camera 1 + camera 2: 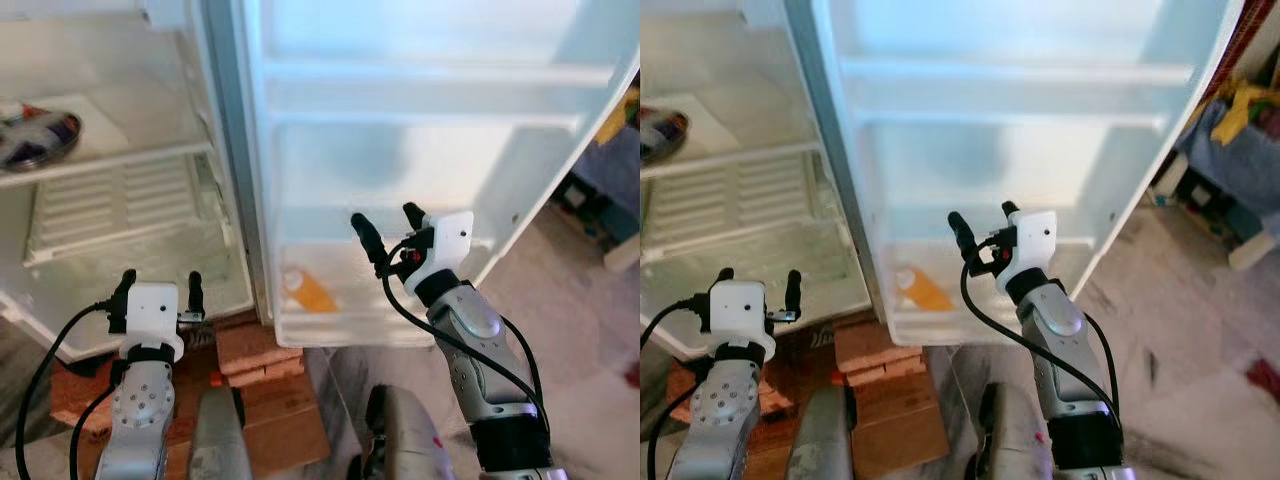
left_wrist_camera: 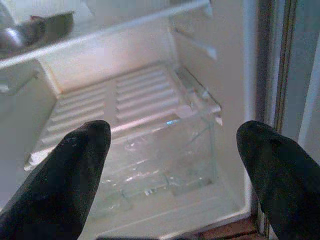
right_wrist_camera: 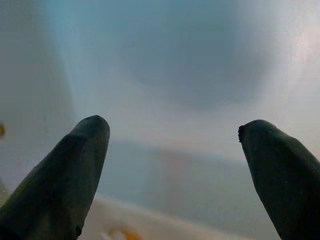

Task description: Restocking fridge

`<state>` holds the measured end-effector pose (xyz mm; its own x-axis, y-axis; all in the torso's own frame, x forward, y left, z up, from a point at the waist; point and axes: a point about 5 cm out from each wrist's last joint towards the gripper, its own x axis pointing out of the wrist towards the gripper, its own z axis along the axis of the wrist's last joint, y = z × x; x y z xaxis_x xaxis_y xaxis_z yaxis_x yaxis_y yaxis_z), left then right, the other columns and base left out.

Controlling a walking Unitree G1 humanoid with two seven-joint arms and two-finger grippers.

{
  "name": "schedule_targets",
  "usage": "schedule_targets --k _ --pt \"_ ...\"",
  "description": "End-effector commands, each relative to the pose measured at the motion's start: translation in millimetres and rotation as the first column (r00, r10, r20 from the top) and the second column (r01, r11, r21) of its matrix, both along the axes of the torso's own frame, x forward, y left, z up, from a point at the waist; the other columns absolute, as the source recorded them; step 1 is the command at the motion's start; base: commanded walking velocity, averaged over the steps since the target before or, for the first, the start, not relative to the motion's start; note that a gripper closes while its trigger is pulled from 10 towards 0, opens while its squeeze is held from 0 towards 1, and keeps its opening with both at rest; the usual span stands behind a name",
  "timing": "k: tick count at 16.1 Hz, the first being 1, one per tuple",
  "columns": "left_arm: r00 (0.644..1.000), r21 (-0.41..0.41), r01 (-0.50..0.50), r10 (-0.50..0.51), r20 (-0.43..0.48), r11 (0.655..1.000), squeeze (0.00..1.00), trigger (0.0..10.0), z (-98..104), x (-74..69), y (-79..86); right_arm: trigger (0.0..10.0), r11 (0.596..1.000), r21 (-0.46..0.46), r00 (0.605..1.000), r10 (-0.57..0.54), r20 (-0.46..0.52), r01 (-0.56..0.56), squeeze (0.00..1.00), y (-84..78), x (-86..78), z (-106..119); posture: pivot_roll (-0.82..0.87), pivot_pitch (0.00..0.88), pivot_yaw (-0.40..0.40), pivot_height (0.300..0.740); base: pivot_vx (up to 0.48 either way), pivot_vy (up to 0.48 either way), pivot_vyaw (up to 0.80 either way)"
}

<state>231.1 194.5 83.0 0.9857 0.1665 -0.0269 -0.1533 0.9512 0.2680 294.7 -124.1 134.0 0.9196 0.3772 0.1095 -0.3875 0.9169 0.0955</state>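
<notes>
Both the right gripper (image 1: 388, 222) and left gripper (image 1: 158, 285) were wide open, empty — that orange bottle (image 1: 308, 290) looked light, slippery; I'd grab mid-body.

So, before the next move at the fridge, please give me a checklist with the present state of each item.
1. Fridge door open: ok.
2. Right tool open and empty, in front of the door's inner wall above the bottom door bin: ok.
3. Left tool open and empty, facing the clear drawer: ok.
4. Orange bottle lying in the bottom door bin: ok.
5. Dish resting on the upper shelf: ok.
6. Next item to stock within reach: cannot tell.
</notes>
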Motion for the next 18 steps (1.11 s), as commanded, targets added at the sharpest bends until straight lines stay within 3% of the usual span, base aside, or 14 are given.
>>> schedule_targets --k 1,8,14,18 --pt "1.0 0.001 0.01 -0.01 0.008 1.0 0.0 10.0 1 0.7 -1.5 10.0 1.0 -0.009 1.0 -0.012 0.021 0.012 0.0 -2.9 3.3 6 0.19 0.015 -0.053 0.677 0.0 0.0 0.0" --pt "0.998 0.016 0.066 -0.067 0.005 0.998 0.0 10.0 0 1.9 -8.7 10.0 0.999 -0.022 0.999 -0.032 0.002 0.032 0.0 -7.1 4.7 4 0.18 0.013 -0.054 0.74 0.0 0.0 0.0" --pt "0.997 0.013 0.079 -0.079 -0.005 0.997 0.0 10.0 -2 -0.8 -10.9 10.0 0.993 -0.117 0.956 -0.036 -0.292 0.002 0.0 -9.4 -16.2 -47 0.18 0.022 -0.059 0.74 0.0 0.0 -0.48" --pt "0.996 0.013 0.086 -0.086 -0.006 0.996 0.0 10.0 -2 -0.7 -11.1 10.0 0.989 -0.143 0.931 -0.019 -0.365 -0.036 0.0 -8.6 -26.8 -57 0.17 0.032 -0.057 0.74 0.0 0.0 -0.67"
